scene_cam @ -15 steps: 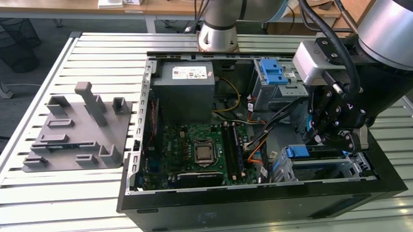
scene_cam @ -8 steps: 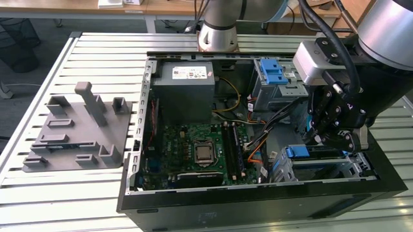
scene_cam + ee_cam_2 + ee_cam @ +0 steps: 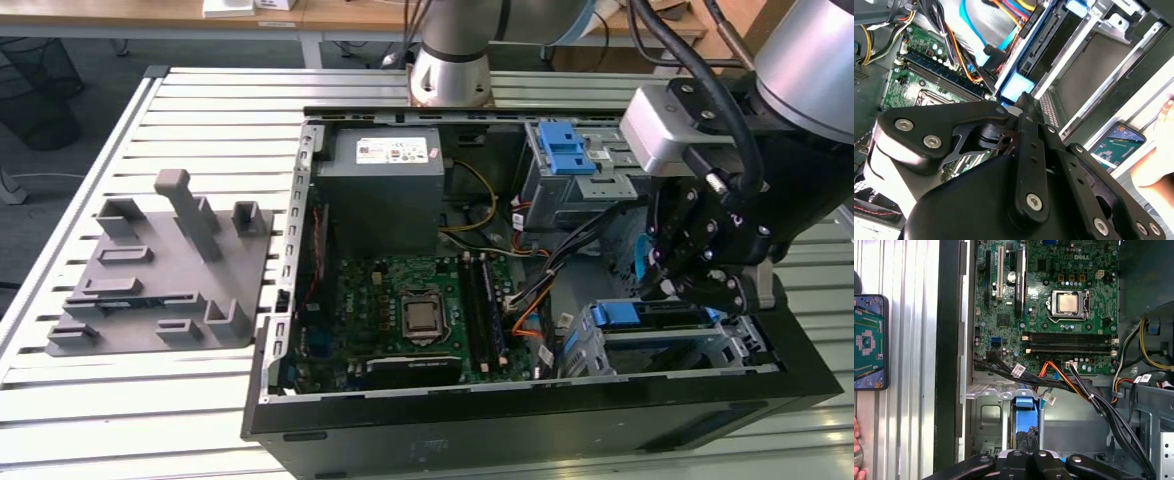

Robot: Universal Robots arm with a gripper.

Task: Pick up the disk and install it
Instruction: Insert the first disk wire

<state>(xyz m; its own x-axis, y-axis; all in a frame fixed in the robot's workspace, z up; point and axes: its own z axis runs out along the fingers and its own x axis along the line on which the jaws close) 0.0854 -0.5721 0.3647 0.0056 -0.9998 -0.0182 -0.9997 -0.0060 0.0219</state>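
A black two-fingered gripper (image 3: pixel 705 285) on a grey Universal Robots arm (image 3: pixel 801 60) hangs inside an open black desktop computer case (image 3: pixel 534 420) lying on a slatted white metal table (image 3: pixel 134 400), poised directly above the metal drive cage (image 3: pixel 727 350) at the case's front corner on the exterior view's right. The flat silver hard disk in its blue plastic carrier (image 3: pixel 654 315) sits in that cage just below the fingertips, its blue end tab visible in the first wrist view (image 3: pixel 1023 402) and in the second wrist view (image 3: pixel 1016 86). In both wrist views the fingers (image 3: pixel 1026 440) stand pressed together, clenched with nothing between them, their tips at the blue tab's edge; whether they touch it cannot be told. The green motherboard with its silver processor socket (image 3: pixel 420 315) lies on the case floor beside the cage, with orange, yellow and black cable bundles (image 3: pixel 1064 372) running between them. A grey power-supply box with a white sticker (image 3: pixel 387 175) stands at the far end of the case, and a blue ridged plastic latch (image 3: pixel 565 150) tops a second cage near it. A grey moulded fixture plate (image 3: pixel 154 285) rests on the table at the exterior view's left. In the first wrist view, a dark smartphone with a green-lit screen (image 3: pixel 870 342) lies on the table outside the case, a person's fingertips (image 3: pixel 858 460) just beside it.
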